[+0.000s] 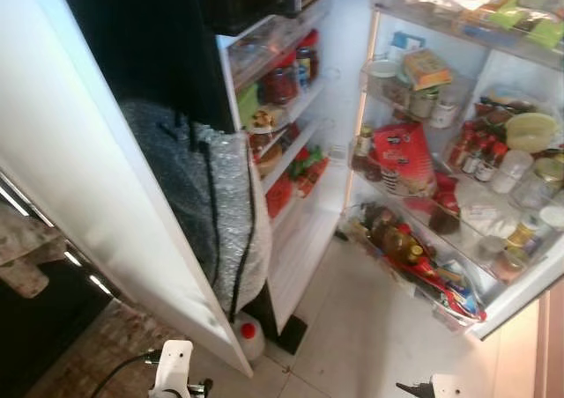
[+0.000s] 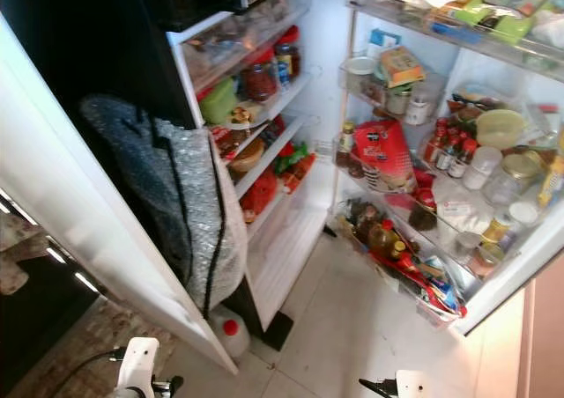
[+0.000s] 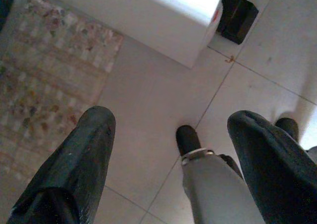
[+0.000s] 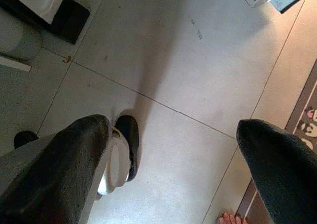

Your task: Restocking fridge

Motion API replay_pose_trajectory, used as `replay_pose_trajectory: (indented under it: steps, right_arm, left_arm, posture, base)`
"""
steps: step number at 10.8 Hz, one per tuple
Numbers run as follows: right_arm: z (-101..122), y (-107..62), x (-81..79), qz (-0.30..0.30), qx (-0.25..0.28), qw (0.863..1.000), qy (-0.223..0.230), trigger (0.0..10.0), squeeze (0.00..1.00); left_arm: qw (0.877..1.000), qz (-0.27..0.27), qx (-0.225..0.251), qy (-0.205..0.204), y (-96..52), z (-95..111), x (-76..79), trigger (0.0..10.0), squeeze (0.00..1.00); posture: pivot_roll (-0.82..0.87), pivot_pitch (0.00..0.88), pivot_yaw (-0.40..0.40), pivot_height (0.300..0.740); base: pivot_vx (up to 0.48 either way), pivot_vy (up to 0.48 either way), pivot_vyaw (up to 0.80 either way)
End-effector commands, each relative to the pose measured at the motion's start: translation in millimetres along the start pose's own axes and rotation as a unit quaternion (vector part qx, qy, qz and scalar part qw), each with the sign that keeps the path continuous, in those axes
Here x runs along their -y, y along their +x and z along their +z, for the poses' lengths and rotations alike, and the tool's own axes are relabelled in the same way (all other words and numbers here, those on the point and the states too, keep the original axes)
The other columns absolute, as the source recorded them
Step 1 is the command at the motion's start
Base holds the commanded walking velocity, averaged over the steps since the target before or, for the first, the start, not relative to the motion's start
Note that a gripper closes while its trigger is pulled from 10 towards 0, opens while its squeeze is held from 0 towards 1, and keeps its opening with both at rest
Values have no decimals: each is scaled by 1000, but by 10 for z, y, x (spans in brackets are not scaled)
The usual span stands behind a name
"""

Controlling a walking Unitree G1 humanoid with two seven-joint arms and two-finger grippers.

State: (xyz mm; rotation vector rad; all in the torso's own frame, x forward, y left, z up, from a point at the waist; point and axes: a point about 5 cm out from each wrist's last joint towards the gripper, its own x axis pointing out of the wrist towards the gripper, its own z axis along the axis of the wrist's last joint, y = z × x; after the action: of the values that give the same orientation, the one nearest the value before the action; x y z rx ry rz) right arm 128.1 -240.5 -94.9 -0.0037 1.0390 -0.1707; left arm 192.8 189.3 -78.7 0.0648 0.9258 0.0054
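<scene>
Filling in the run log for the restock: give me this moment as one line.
stage: facing open fridge | left pincer: open, empty, hanging over floor tiles | right pincer: open, empty, hanging | door shelves: crowded

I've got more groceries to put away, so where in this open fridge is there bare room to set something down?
The lowest fridge shelf below the red packets looks bare. The upper shelves are crowded, and the door racks around the red bag are packed with bottles and jars. Both grippers hang open over the floor tiles.
</scene>
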Motion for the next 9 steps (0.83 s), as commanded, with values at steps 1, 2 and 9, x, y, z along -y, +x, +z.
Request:
replay_pose_trajectory:
  steps: [1,2,9]
  right_arm:
    - [-18,-4,-6,-3,1,1000,8,10000,0]
    - [-19,-5,-4,-4,2,1000,8,10000,0]
    - [-5,-8,20,-20,13,1000,15,10000,0]
  left_arm:
    - [1000,3,-11,4,-8,-41,-34,10000,0]
    - [1000,3,-11,3,-8,-44,-32,10000,0]
    - [1000,4,-12,-3,-8,-52,-23,10000,0]
  posture:
    - [-207,0,80,740]
    - [-205,0,77,740]
    - [-213,0,77,740]
  base:
    - [0,-394,0]
    - [0,-394,0]
    - [0,-96,0]
